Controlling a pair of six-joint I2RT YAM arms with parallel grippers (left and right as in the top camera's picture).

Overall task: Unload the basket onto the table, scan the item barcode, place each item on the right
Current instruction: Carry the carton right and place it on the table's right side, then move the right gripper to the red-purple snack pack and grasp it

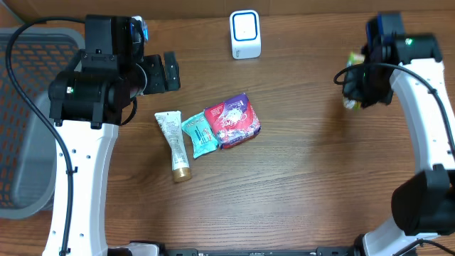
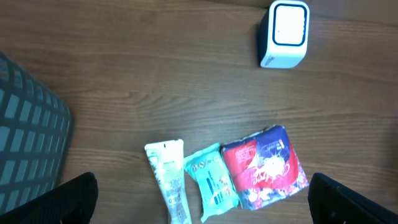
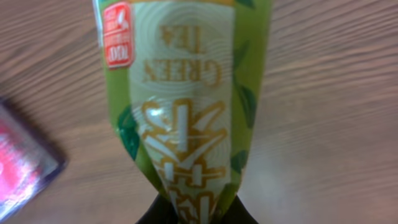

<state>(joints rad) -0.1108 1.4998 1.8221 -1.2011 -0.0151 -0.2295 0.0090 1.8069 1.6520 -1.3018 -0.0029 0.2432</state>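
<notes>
While right gripper [image 3: 194, 216] pinches green tea packet [image 3: 186, 93], top edge apparently cropped

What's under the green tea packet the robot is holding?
Wooden table shows around the green tea packet; the patch directly beneath is covered. The right gripper pinches its end, hiding that part.

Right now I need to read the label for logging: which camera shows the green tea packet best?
Right wrist: the green tea packet fills the frame, label readable, pinched in the right gripper. Overhead shows only green slivers of it; left wrist shows none.
</notes>
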